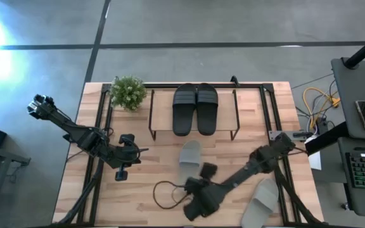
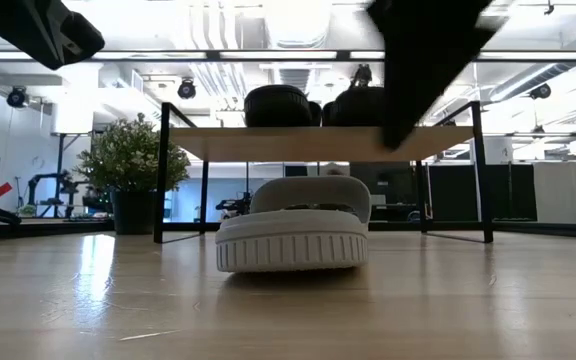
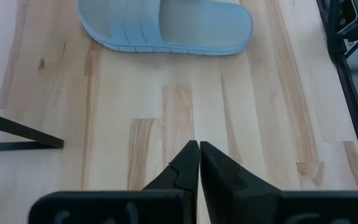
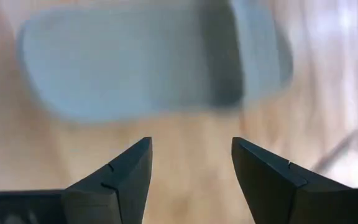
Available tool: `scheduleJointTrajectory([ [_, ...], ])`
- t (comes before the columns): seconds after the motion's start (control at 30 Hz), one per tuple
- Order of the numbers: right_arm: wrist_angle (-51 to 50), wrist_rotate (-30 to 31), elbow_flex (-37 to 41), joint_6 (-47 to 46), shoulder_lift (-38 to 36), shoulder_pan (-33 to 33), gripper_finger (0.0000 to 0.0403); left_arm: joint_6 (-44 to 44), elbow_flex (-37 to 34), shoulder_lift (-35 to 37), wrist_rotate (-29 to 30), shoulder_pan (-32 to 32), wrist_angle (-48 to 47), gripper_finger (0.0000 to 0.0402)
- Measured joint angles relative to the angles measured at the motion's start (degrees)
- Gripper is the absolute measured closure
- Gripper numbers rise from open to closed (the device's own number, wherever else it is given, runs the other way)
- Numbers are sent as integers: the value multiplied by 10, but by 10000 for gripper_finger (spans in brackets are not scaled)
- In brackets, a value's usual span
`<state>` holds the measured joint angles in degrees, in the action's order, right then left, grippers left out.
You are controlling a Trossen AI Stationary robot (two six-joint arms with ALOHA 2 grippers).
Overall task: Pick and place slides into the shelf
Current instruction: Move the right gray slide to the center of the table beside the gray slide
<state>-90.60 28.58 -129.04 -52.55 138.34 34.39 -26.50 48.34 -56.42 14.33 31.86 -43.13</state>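
Two black slides (image 1: 195, 109) sit side by side on the shelf (image 1: 163, 113) top board, touching each other, toes toward the back of the bench (image 1: 163, 166). One pale grey-green slide (image 1: 191, 153) lies flat on the bench just in front of the shelf, not under the board; low view shows it (image 2: 292, 235) sole down, with the shelf legs behind it. The other grey-green slide (image 1: 263, 201) lies near the right front corner, partly under the right arm.

Right hand (image 1: 201, 180) hangs over the bench just in front of the nearer grey-green slide, fingers (image 4: 123, 177) half open, nothing between them; that slide fills the wrist view ahead of the tips, clear of them. Left hand (image 1: 135, 151) is left of the same slide, well apart from it, fingers (image 3: 182, 168) pressed together and empty.

Small potted plant (image 1: 128, 92) stands at the shelf's left end. Black cable (image 1: 163, 193) loops out from the right hand
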Motion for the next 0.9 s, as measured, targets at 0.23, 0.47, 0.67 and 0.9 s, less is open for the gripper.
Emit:
scheduleJointTrajectory([
  [0.23, 7, -125, 9, -259, -20, 90, 191, 18, 0, 0, 0, 0, 2, 402],
  [0.47, 6, -334, 43, -245, -18, 151, 191, 33, 0, 0, 0, 0, 6, 402],
  [0.67, 6, -471, 70, -311, -24, 189, 191, 28, 0, 0, -1, 0, 6, 402],
  [0.9, 7, -502, 78, -603, -59, 242, 191, -2, 0, 0, -3, 0, 7, 402],
])
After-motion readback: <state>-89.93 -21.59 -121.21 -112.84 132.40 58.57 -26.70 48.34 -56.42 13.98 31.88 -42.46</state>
